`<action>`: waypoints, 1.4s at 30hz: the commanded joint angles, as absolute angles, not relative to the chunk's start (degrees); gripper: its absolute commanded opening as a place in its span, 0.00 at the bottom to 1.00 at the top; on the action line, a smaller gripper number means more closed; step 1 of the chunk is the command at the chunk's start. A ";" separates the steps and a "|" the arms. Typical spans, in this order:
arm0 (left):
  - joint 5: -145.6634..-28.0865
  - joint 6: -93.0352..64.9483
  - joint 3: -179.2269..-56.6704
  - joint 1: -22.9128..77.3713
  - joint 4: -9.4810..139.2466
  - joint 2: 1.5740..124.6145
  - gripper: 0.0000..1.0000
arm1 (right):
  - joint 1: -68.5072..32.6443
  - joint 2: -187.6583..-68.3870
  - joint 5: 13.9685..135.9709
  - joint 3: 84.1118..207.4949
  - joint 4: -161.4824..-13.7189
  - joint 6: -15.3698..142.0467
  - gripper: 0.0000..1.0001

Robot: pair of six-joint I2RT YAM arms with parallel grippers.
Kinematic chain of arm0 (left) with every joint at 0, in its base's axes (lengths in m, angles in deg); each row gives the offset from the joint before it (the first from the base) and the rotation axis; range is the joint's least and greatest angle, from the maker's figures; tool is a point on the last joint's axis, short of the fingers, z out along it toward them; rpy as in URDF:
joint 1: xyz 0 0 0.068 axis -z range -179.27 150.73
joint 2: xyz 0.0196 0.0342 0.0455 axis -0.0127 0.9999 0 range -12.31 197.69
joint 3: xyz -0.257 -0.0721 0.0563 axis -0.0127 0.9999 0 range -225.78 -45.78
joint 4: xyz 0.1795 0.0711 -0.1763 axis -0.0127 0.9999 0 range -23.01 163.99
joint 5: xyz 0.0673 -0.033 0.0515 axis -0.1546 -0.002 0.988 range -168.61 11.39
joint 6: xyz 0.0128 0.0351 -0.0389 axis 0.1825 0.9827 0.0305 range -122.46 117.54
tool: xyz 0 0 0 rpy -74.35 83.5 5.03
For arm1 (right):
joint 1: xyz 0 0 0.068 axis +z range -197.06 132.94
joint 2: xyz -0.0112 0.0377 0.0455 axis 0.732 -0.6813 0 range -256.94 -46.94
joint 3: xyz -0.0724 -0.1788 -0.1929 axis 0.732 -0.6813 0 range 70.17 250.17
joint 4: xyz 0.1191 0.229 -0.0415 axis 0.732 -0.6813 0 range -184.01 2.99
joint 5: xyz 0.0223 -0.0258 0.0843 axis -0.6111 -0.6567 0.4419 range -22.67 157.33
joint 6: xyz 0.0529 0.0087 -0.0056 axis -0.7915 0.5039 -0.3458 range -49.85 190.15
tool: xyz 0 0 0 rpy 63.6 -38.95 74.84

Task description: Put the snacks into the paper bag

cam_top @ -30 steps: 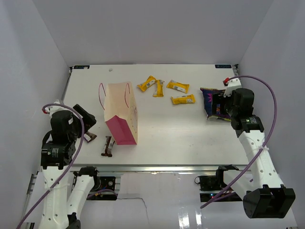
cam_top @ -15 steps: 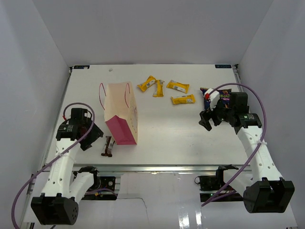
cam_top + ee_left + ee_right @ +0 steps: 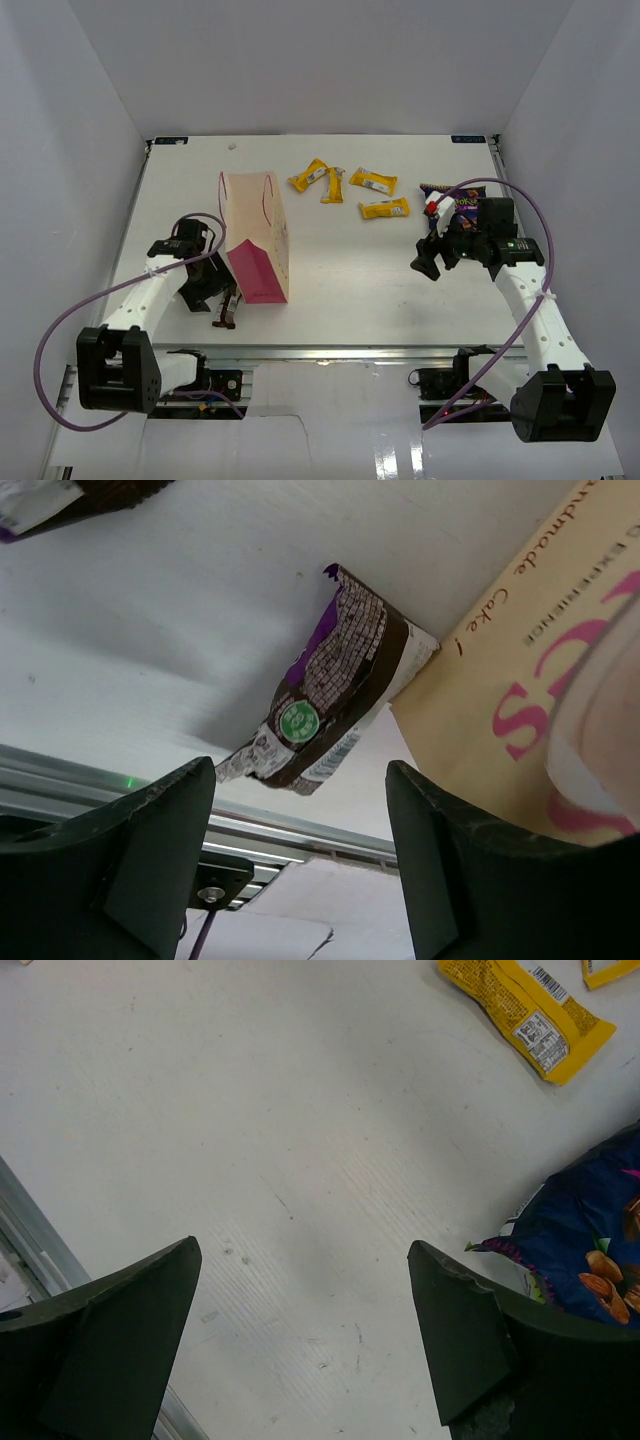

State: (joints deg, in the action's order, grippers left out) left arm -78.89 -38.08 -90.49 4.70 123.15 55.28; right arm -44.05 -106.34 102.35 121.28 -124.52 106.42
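Note:
The pink paper bag [image 3: 256, 245] stands upright left of centre; its lettered side fills the right of the left wrist view [image 3: 540, 630]. A dark-brown bar [image 3: 227, 309] lies at its near-left corner and shows in the left wrist view [image 3: 335, 685]. My left gripper [image 3: 217, 289] is open and empty, low beside that bar and the bag [image 3: 300, 865]. Several yellow bars [image 3: 384, 208] lie behind the bag to the right. The purple-blue chip bag [image 3: 462, 205] lies at the right. My right gripper [image 3: 427, 259] is open and empty over bare table, left of the chip bag [image 3: 590, 1260].
A second dark wrapper [image 3: 60, 500] lies at the top left of the left wrist view. Two yellow bars show at the top right of the right wrist view. The table's front rail [image 3: 320, 352] runs just in front of the brown bar. White walls enclose the table.
My left gripper has swung right and down to the bag's near-left corner by the brown bar. My right gripper has come off the chip bag and moved left and nearer.

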 commanded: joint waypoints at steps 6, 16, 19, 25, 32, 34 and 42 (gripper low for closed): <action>-80.37 -34.81 -93.59 8.37 119.11 67.48 0.79 | -44.16 -105.74 103.28 121.06 -123.83 106.80 0.90; -75.72 -37.00 -95.17 10.13 121.65 64.78 0.48 | -44.33 -105.65 102.57 121.06 -123.66 107.07 0.90; -73.52 -39.19 -97.10 10.13 123.58 59.70 0.39 | -44.25 -105.57 102.48 121.32 -123.66 107.24 0.90; -69.74 -43.77 -107.37 9.96 126.58 49.84 0.31 | -44.25 -105.39 102.40 121.76 -123.66 107.86 0.90; -71.57 -41.58 -126.00 9.96 120.53 44.29 0.26 | -44.33 -106.44 102.66 122.20 -123.39 108.38 0.90; -75.86 -39.73 -132.05 9.87 118.67 45.60 0.26 | -44.25 -106.71 103.01 122.29 -123.04 108.39 0.90; -88.28 -35.52 -143.77 10.75 110.93 53.42 0.23 | -44.33 -108.11 103.36 123.26 -122.86 108.12 0.90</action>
State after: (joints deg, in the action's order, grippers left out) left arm -82.56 -38.41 -141.24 10.20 114.08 50.65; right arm -44.05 -108.06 102.09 121.00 -124.50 107.87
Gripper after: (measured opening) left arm 0.242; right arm 0.900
